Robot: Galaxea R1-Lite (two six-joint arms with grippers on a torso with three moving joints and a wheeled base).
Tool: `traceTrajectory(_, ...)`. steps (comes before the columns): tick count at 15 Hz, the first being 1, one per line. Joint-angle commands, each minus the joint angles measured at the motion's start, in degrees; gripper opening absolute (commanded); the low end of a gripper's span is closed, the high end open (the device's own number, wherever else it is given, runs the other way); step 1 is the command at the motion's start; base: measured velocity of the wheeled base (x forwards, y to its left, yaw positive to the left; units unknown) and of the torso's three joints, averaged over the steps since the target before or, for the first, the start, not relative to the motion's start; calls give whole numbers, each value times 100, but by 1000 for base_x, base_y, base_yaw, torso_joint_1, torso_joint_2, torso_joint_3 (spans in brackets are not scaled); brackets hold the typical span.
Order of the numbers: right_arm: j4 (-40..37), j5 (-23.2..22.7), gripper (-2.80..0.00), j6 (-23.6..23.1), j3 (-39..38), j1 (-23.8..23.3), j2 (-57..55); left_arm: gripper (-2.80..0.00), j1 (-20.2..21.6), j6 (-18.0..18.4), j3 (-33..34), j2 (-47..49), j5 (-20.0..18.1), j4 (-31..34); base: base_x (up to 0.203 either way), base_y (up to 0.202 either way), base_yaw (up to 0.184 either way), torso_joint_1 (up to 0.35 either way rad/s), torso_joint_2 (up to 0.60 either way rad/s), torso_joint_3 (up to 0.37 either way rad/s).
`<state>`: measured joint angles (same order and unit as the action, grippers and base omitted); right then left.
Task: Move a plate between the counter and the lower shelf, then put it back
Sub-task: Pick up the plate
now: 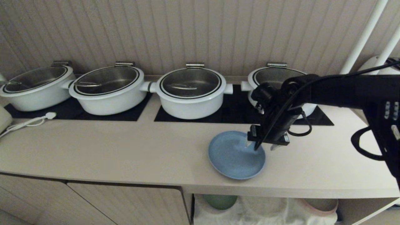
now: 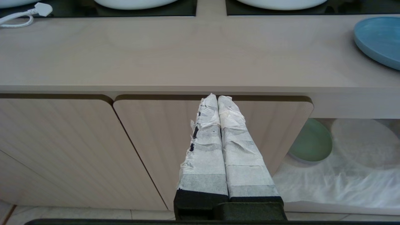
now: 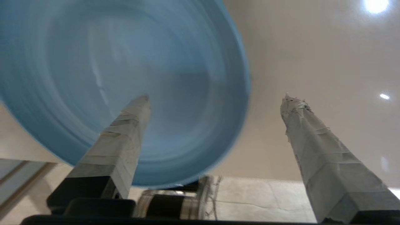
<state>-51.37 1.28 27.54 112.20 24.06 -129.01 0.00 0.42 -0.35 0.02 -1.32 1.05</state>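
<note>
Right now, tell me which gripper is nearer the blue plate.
Right. The right gripper hangs open just above the plate's rim. The left gripper sits shut, above counter height, well aside.

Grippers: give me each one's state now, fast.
Left gripper: shut, holding nothing, above counter height.
Right gripper: open, holding nothing, at the plate on the counter.

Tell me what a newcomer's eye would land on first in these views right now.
First the light blue plate lying on the counter near its front edge, with the right claw open just above the plate's right side. Behind them a row of white pots sits on black hob panels. Below, a green plate rests on the cloth-draped lower shelf.
</note>
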Motion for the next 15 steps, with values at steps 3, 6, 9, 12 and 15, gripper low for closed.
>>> traceTrajectory(3, 180, -128, 0, -81, 1, -50, -140, -280, 0, 2, 0, -2, 0, 1, 0, 0, 0, 0, 0, 0)
traceTrajectory(6, 172, -137, 0, -152, -5, -43, -176, -280, 0, 2, 0, -2, 0, 1, 0, 0, 0, 0, 0, 0)
traceTrajectory(9, 118, -137, 0, -152, -14, -42, -177, -280, 0, 2, 0, -2, 0, 1, 0, 0, 0, 0, 0, 0)
traceTrajectory(12, 101, -137, 0, -161, -14, -42, -203, -280, 0, 2, 0, -2, 0, 1, 0, 0, 0, 0, 0, 0)
traceTrajectory(15, 109, -140, 0, -161, -23, -33, -221, -280, 0, 2, 0, -2, 0, 1, 0, 0, 0, 0, 0, 0)
